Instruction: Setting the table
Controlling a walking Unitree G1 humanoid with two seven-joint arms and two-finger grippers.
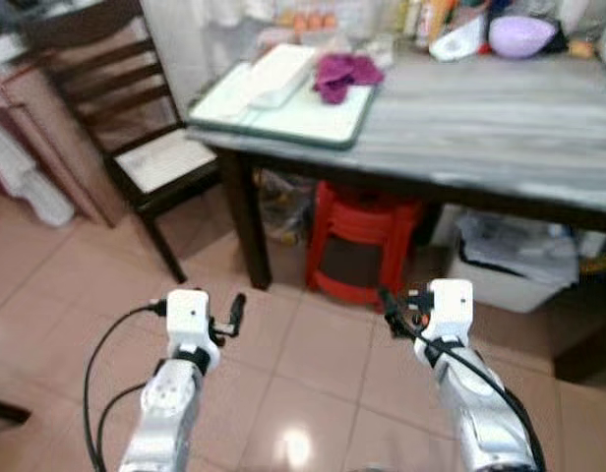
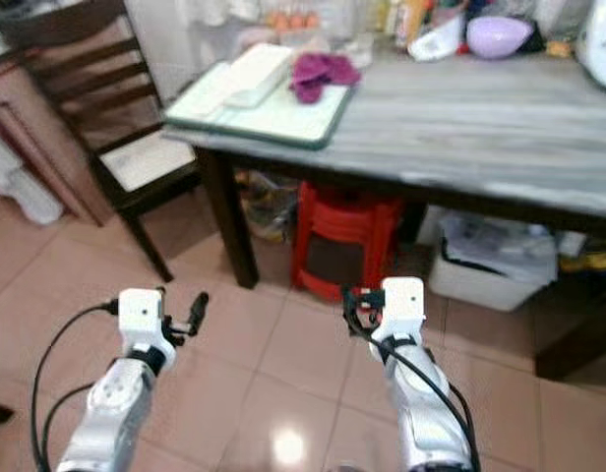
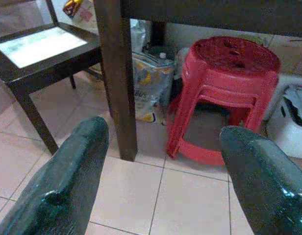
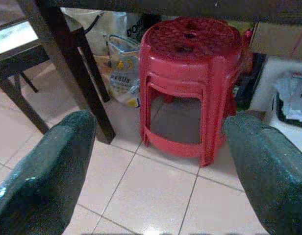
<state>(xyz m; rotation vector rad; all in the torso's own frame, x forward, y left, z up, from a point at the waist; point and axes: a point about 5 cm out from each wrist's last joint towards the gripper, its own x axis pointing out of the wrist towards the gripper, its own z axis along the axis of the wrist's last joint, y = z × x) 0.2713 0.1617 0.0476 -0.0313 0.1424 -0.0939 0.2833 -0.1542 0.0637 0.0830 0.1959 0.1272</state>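
Observation:
A grey wood-grain table (image 1: 500, 128) stands ahead of me. On its near left corner lies a pale green tray (image 1: 323, 118) holding a white folded stack (image 1: 278, 74) and a crumpled purple cloth (image 1: 344, 74). A purple bowl (image 1: 521, 34) sits at the back among bottles. Both arms are held low over the tiled floor, short of the table. My left gripper (image 1: 232, 315) is open and holds nothing; its fingers (image 3: 77, 166) frame the table leg. My right gripper (image 1: 387, 305) is likewise open and holds nothing, looking at the red stools (image 4: 190, 83).
Stacked red plastic stools (image 1: 362, 241) and bags sit under the table beside its dark leg (image 1: 246, 221). A dark wooden chair (image 1: 136, 128) stands to the left. A white bin (image 1: 519, 261) with papers is under the table's right side. Tiled floor lies between me and the table.

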